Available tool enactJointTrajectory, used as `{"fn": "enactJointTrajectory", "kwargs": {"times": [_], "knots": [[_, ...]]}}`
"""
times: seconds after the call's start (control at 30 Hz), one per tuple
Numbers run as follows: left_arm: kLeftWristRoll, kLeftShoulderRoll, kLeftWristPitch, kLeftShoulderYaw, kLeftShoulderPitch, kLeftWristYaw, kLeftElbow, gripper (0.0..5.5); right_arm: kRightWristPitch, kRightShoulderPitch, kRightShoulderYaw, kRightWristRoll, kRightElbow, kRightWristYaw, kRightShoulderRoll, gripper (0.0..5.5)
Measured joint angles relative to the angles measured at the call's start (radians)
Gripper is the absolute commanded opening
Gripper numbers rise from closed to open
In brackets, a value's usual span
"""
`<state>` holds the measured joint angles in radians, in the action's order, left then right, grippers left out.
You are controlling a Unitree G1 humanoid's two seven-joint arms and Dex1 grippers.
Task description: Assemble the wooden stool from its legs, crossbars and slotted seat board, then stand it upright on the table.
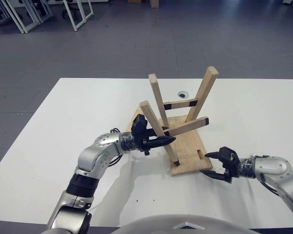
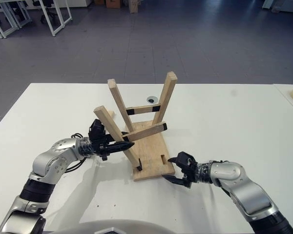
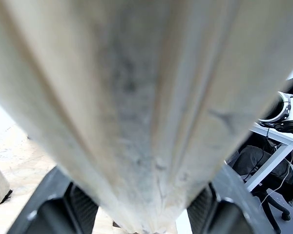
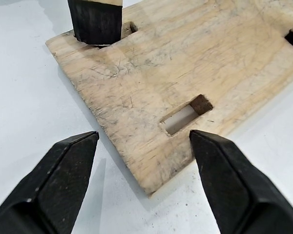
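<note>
In the head views, the seat board [image 1: 188,151] is lying on the white table [image 1: 63,122], a little right of centre, with 3 legs rising from it. The far left leg [image 1: 157,97] and far right leg [image 1: 203,92] are leaning apart from each other. An upper crossbar [image 1: 180,104] with black ends is joining them. The near leg [image 1: 150,116] is tilting toward the robot's left. A lower crossbar [image 1: 188,126] is running from the near leg toward the far right leg. The left gripper [image 1: 167,141] is reaching in from the left and clamping the near leg about halfway up. The right gripper [image 1: 207,163] is resting low over the table just beside the board's near right corner, with its 2 fingers spread apart and nothing between them. A round hole [image 1: 183,93] is showing in the table behind the stool. In the left wrist view, the near leg is running close past the camera, and the 2 black fingers [image 3: 83,209] are pressing on either side of it. In the right wrist view, the 2 black fingertips are standing wide apart in front of the board's edge. An open slot [image 4: 185,114] is lying between them, and the near leg's black foot is at a slot farther along the board.
</note>
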<state>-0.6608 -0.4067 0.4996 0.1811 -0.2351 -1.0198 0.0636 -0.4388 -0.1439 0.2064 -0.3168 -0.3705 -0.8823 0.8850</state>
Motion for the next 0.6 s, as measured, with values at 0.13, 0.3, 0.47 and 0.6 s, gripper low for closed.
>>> {"fn": "enactJointTrajectory", "kwargs": {"times": [0.13, 0.3, 0.47, 0.6], "knots": [[0.015, 0.011, 0.0, 0.0, -0.037, -0.017, -0.038, 2.05, 0.001, 0.001, 0.002, 0.0, 0.0, 0.0, 0.0, 3.43], [0.007, 0.016, -0.001, -0.074, -0.131, 0.016, -0.01, 2.05, 0.002, 0.001, 0.001, 0.0, 0.0, -0.005, 0.001, 3.43], [0.002, -0.004, 0.019, -0.065, -0.159, -0.039, 0.006, 2.05, 0.002, 0.001, 0.001, 0.001, 0.0, -0.005, 0.001, 3.43], [0.039, -0.03, 0.018, -0.032, -0.158, -0.086, -0.01, 2.05, 0.007, 0.006, 0.002, 0.001, 0.008, -0.014, 0.001, 3.43]]}}
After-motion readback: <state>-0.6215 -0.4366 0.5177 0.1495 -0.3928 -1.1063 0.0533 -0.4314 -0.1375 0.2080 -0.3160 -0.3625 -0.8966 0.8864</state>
